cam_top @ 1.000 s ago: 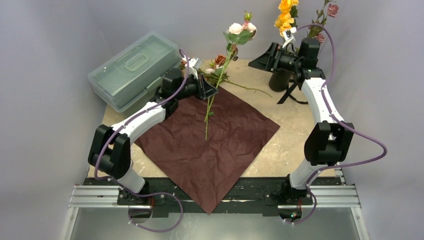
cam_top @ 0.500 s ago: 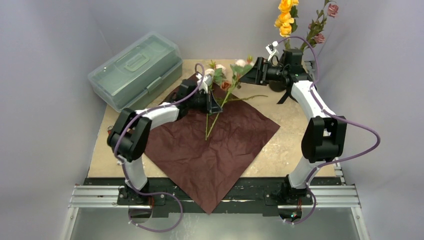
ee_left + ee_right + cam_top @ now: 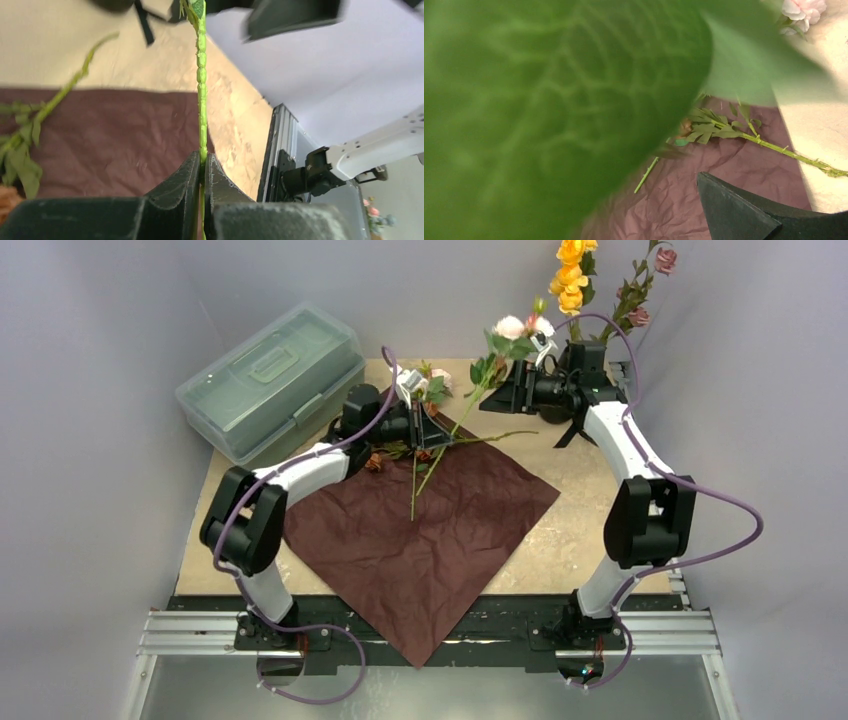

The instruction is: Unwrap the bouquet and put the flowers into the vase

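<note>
- The left gripper (image 3: 202, 167) is clamped on a single green stem (image 3: 202, 100), low on its length, above the far corner of the paper (image 3: 420, 530).
- The stem slants up and away from the paper, with its cream-pink blooms (image 3: 512, 328) in the air beyond the paper's far right edge.
- The right gripper (image 3: 495, 398) stands wide open with nothing in it, just off the paper's far right edge and close to the upper stem. In its wrist view a big leaf (image 3: 564, 110) fills most of the frame, so I cannot tell whether a finger (image 3: 744, 215) touches the plant.
- The rest of the flowers (image 3: 400, 448) lie at the far corner of the paper. Some yellow and dusky ones (image 3: 570, 275) already stand in the vase (image 3: 552, 416), which is beyond the paper's right corner and mostly hidden by the right arm.
- Handling, as a judgement: the stem looks light and thin, springy rather than rigid, and its top-heavy head may swing or twist in a narrow pinch.
- The bare stem is the best place to grip, below the leaves and nearer the blooms for control. Petals and leaves would crush or slip.
- The stem's low end needs to hang free to enter the narrow vase mouth.
</note>
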Motion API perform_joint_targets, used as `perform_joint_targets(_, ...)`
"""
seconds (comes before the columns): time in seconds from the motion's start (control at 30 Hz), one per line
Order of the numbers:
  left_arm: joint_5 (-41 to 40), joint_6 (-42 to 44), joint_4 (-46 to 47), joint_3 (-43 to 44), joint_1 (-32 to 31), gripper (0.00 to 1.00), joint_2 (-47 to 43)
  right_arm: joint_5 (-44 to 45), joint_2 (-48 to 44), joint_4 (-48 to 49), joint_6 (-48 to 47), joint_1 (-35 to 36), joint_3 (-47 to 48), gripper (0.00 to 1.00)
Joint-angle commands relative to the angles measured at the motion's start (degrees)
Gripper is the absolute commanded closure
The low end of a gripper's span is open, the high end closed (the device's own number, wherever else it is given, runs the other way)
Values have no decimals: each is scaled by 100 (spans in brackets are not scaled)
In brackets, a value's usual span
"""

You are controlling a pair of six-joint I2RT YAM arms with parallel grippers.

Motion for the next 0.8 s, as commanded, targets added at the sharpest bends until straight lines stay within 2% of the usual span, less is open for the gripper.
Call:
perform_joint_targets(0.0, 72, 244, 716, 109, 68, 100, -735, -94, -479, 216, -23, -16, 76, 7)
perform_joint_targets(0.1, -136, 605, 613, 26, 68, 100, -1100, -240, -683, 664, 351, -20, 214, 7)
perform_joint_targets(0.17, -200, 769, 592, 20, 68, 100, -1289, -381, -849, 1332, 1005, -15, 185, 5)
perform_joint_targets(0.33, 19, 816, 616, 89, 66, 100, -1512, -658, -842, 2260, 2058, -13, 281, 3)
perform_joint_targets(0.5, 290, 520, 833, 160, 44, 100, -1498, -995, -707, 4183, 3673, 4, 100, 5)
perform_joint_targets(0.67, 428, 357, 896, 202, -56, 100, -1487, -1138, -479, 5510, 4883, 49, 194, 15)
perform_joint_targets(0.77, 449, 350, 901, 192, -95, 100, -1512, -1129, -450, 5410, 4833, 62, 320, 34)
